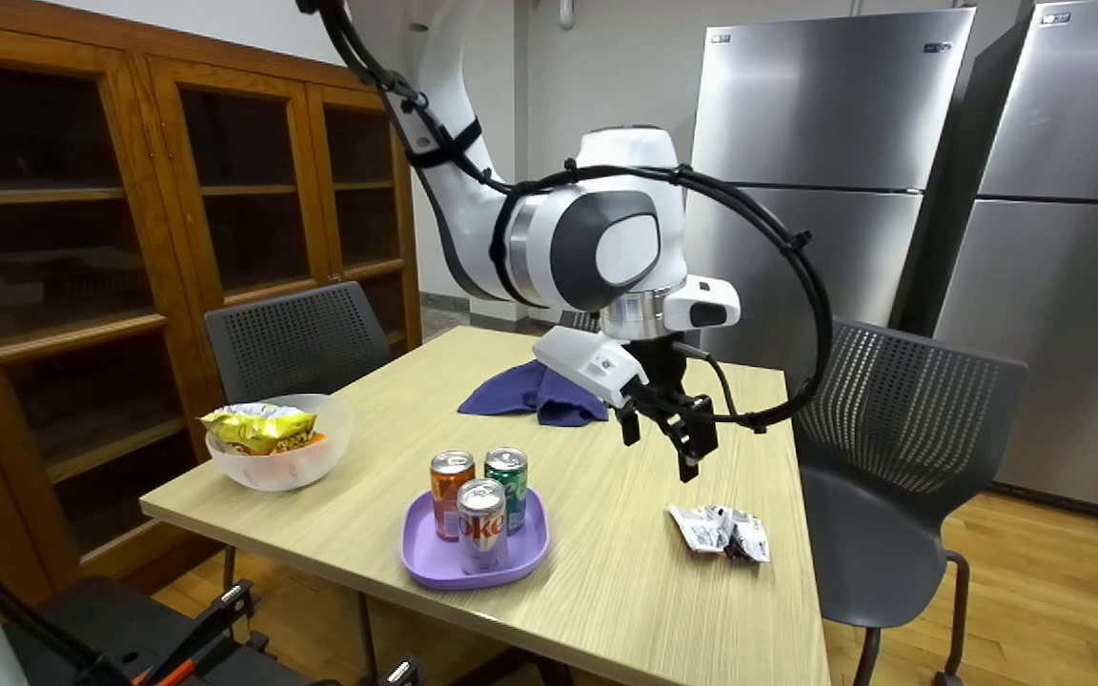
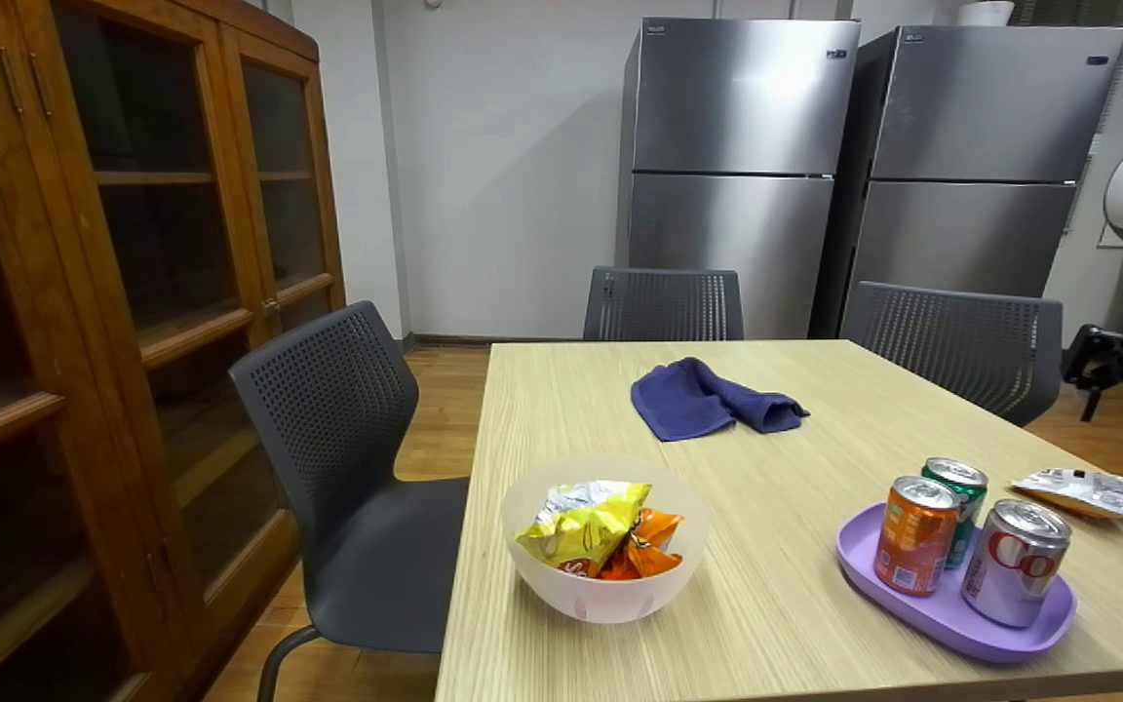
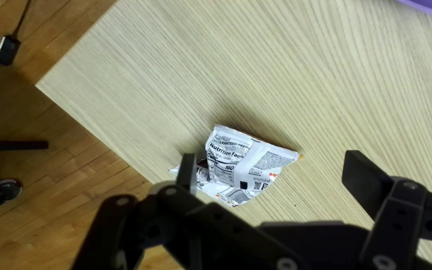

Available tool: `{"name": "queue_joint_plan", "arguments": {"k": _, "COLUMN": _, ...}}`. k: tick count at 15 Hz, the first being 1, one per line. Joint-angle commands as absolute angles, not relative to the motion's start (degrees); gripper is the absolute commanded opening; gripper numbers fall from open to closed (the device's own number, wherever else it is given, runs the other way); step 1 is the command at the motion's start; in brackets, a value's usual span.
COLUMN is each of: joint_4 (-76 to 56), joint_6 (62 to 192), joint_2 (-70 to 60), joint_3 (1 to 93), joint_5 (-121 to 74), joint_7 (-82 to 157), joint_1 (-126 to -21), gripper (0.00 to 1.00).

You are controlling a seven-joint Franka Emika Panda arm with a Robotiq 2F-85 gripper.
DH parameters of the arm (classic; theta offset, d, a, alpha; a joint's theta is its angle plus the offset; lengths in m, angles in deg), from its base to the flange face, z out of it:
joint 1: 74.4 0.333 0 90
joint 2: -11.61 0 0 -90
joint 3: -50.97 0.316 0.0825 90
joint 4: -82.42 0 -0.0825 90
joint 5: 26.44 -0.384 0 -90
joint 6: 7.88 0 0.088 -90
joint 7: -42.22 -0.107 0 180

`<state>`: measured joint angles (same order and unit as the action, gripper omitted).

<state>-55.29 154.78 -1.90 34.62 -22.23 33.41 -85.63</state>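
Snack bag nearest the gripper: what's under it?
The snack bag lies on the table; an exterior view shows some orange on its lower side. Most of its underside and the patch of table beneath are covered, so anything small there cannot be seen.

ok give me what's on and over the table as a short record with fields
gripper: open, holding nothing, above the table
nearest item: snack bag, crumpled, nutrition text facing up, apart from the gripper
tray: purple, carrying an orange can, a green can and a silver can, all upright
bowl: translucent, with a yellow bag and an orange bag inside
cloth: dark blue, rumpled, lying on the table
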Motion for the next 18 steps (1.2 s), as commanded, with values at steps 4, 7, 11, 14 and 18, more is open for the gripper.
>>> {"name": "queue_joint_plan", "arguments": {"k": 4, "joint_4": -45.1, "joint_6": 152.77, "joint_2": -10.23, "joint_3": 39.68, "joint_5": -30.91, "joint_7": 44.64, "joint_1": -91.86, "gripper": 1.0}}
{"name": "queue_joint_plan", "arguments": {"k": 7, "joint_4": -40.89, "joint_6": 151.33, "joint_2": -13.36, "joint_3": 43.11, "joint_5": -34.0, "joint_7": 50.02, "joint_1": -95.57, "gripper": 1.0}}
{"name": "queue_joint_plan", "arguments": {"k": 11, "joint_4": -35.2, "joint_6": 148.13, "joint_2": -17.6, "joint_3": 46.21, "joint_5": -35.59, "joint_7": 56.03, "joint_1": -99.25, "gripper": 1.0}}
{"name": "queue_joint_plan", "arguments": {"k": 14, "joint_4": -31.57, "joint_6": 146.44, "joint_2": -20.53, "joint_3": 46.76, "joint_5": -34.69, "joint_7": 58.64, "joint_1": -100.33, "gripper": 1.0}}
{"name": "queue_joint_plan", "arguments": {"k": 18, "joint_4": -27.4, "joint_6": 146.12, "joint_2": -24.56, "joint_3": 46.5, "joint_5": -33.76, "joint_7": 59.98, "joint_1": -100.56, "gripper": 1.0}}
